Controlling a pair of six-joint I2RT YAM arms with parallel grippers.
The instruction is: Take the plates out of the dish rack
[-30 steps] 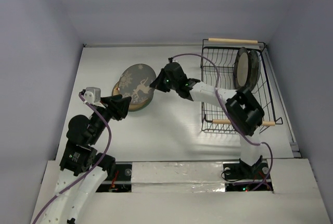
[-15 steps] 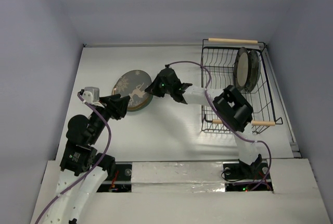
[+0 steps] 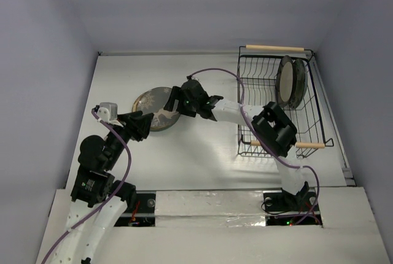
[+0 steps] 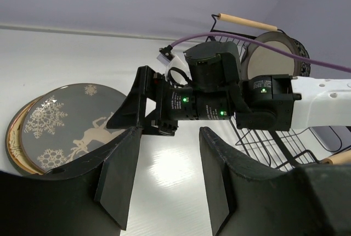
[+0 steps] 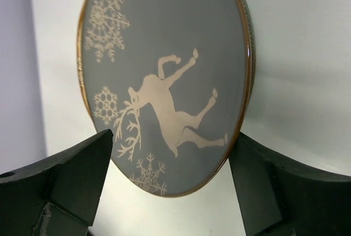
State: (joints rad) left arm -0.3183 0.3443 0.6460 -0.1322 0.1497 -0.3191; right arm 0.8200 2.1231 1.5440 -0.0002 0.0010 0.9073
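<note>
- Grey plate (image 3: 153, 107) with a pale reindeer and snowflakes lies on the white table (image 3: 202, 153) in the overhead view. It is left of centre and well apart from the dish rack (image 3: 258, 72), which stands at the far right with a wooden rod handle at each end.
- Same view: the right gripper (image 3: 176, 101) reaches in from the right and sits at the grey plate's right edge. The left gripper (image 3: 147, 124) hovers at the plate's near edge (from above, contact cannot be told for either).
- Inside the rack, a cream-centred plate (image 3: 287, 81) with a dark rim stands on edge toward the far right. A second plate (image 3: 301, 83) stands just behind it, mostly hidden.
- Left wrist view: the left gripper (image 4: 167, 175) has its fingers parted, with only bare table between them.
- Beyond those fingers the grey plate (image 4: 71, 129) rests on a tan plate (image 4: 13, 142), which peeks out at its left side.
- The right gripper (image 4: 129, 118) is down at the grey plate's right rim.
- Behind it are the rack (image 4: 258, 142) and the upright cream-centred plate (image 4: 274, 55).
- Right wrist view: the right gripper (image 5: 171, 137) is spread wide, one finger at each lower corner of the frame. The grey plate (image 5: 164, 66) fills the space beyond and between them, its gold rim just beside the right finger (contact there cannot be told). Nothing is pinched.
</note>
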